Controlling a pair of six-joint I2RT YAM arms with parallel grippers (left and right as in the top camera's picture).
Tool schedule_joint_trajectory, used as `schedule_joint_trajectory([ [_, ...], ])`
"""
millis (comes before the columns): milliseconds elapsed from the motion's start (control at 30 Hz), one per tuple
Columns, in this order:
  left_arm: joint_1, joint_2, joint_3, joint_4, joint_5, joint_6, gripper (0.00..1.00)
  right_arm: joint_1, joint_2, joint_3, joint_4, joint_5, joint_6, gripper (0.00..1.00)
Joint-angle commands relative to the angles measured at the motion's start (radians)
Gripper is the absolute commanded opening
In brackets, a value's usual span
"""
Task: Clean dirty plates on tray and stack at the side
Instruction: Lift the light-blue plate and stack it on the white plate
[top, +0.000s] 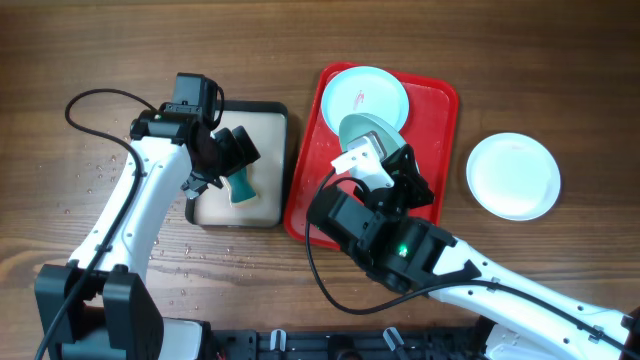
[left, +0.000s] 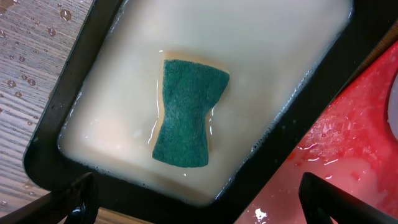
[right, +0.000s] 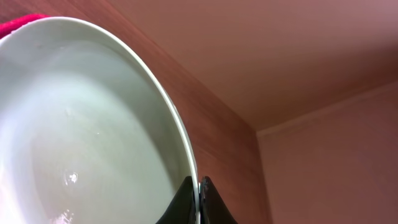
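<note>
While right jaws pinch only thin rim of tilted wet plate (right: 93, 124) above tray (top: 437, 112), plate may slip, drop, chip; left jaws wide, empty, over sponge (left: 186, 112).

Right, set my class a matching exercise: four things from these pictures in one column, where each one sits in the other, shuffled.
Things
1. green sponge
2. white plate
3. red-smeared plate
4. tilted plate

Places
A. pinched between the right fingers
B. flat on the red tray
C. in the cream tray
D. on the table, beside the red tray

Pairs: 1-C, 2-D, 3-B, 4-A
</note>
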Motion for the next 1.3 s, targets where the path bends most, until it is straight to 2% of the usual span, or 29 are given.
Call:
schedule_joint_trajectory([
  [0,0.005,-0.007,-0.001,0.000,0.008,0.004,1.00,0.003,-0.018,0.016,0.007,0.043,-0.025,0.04],
  [733,0.005,-0.007,-0.001,0.000,0.008,0.004,1.00,-0.006,-0.017,0.016,0.026,0.043,-0.027,0.04],
  [833,0.005,-0.007,-0.001,0.000,0.008,0.004,1.00,-0.073,-0.017,0.016,0.013,-0.036,0.130,0.04],
  [933,0.005,-0.007,-0.001,0.000,0.008,0.004,1.00,-0.307,-0.024,0.016,-0.025,-0.544,0.247,0.04],
  [1000,0.005,-0.007,-0.001,0.000,0.008,0.004,1.00,-0.584,-0.050,0.028,-0.060,-1.121,0.260,0.04],
  [1033,0.005,-0.007,-0.001,0.000,0.008,0.004,1.00,-0.666,-0.058,0.029,-0.076,-1.225,0.259,0.04],
  [1067,0.005,-0.007,-0.001,0.000,0.008,0.004,1.00,-0.826,-0.069,0.029,-0.113,-1.353,0.258,0.04],
  [1167,0.005,-0.007,-0.001,0.000,0.008,0.004,1.00,-1.233,-0.050,0.019,-0.166,-1.390,0.257,0.04],
  [1267,0.005,-0.007,-0.001,0.000,0.008,0.004,1.00,-1.467,0.012,0.006,-0.164,-1.353,0.260,0.04],
])
